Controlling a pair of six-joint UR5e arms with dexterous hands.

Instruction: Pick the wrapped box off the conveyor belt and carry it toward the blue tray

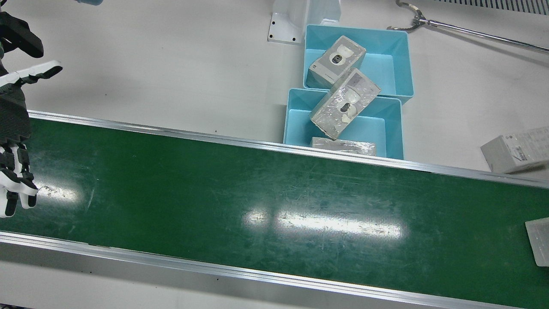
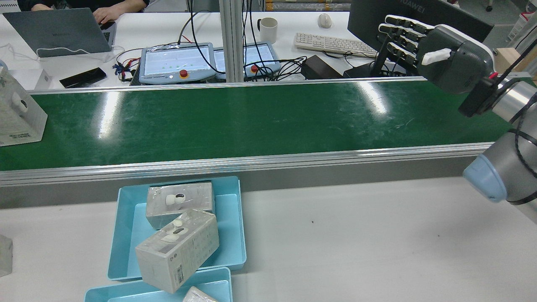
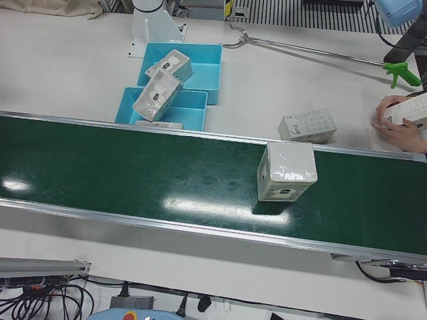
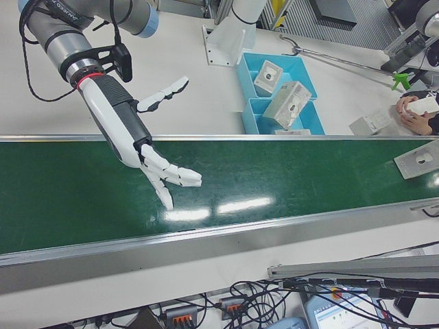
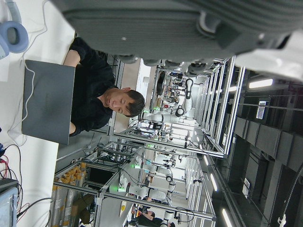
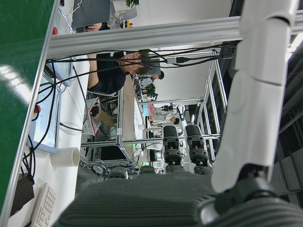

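Right hand [image 4: 161,175] out over the conveyor belt [image 4: 274,175] — fingers spread wide, holding nothing. Wrapped box [image 3: 287,171] upright on the belt, well apart from that hand, toward the robot's left end. Blue tray [image 3: 161,109] beside the belt's robot-side edge — boxes stacked inside. Left hand's state: open, empty.

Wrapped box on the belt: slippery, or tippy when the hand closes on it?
The wrapped box looks film-covered and glossy, so probably slick against fingers. Its squat, flat-sided shape should resist tipping and won't roll. The right hand is open over the belt, far from it.
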